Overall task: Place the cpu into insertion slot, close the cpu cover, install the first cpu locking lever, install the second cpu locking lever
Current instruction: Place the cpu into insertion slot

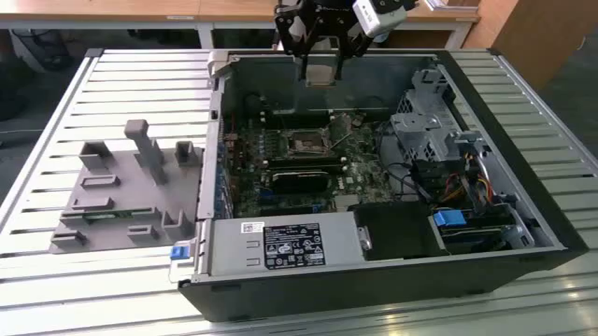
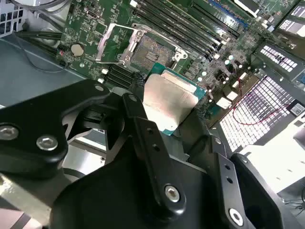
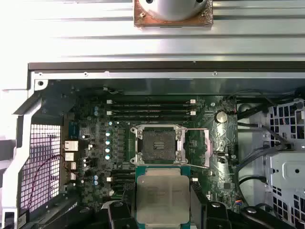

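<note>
Gripper hangs high over the far end of the open computer case. Your 2 black fingers are closed to chip width on the cpu, pinching it by opposite edges. Its metal top faces the camera in both wrist views. The cpu is in the air, well apart from the socket.

The socket lies bare, its contact field exposed. The cpu cover is swung up off it to 1 side. Near the socket are the memory slots and a coin battery. In the exterior view a black card sits just beside the socket, toward the camera, and the power supply sits nearer still. The drive cage is at the exterior view's right. A grey fixture tray rests on the slatted table, outside the case.

Hard to make out: the locking levers. You get only thin wire beside the socket, and you cannot tell 1 lever from the other. In the first wrist view the chip and fingers hide the board behind them.
</note>
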Robot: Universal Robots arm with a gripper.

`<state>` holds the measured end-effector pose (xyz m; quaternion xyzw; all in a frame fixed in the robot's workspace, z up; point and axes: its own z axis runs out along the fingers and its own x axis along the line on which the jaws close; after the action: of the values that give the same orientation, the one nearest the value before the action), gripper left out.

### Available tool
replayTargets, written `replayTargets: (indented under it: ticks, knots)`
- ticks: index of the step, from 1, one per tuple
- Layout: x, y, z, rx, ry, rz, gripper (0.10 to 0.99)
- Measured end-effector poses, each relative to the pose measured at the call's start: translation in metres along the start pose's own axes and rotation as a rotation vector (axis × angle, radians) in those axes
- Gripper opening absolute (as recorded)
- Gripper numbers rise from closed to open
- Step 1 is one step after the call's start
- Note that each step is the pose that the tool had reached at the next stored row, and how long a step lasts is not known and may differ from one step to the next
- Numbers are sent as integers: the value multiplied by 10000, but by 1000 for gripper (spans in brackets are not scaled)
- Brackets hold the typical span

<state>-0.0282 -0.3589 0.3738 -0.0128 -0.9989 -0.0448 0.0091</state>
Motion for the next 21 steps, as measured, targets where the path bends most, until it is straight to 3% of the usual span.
replayTargets:
  ticks: [10, 21]
  knots:
    - [-1, 0, 0, 0, -11, 111, 541]
    - [0, -1, 14, -30, -178, 1993, 541]
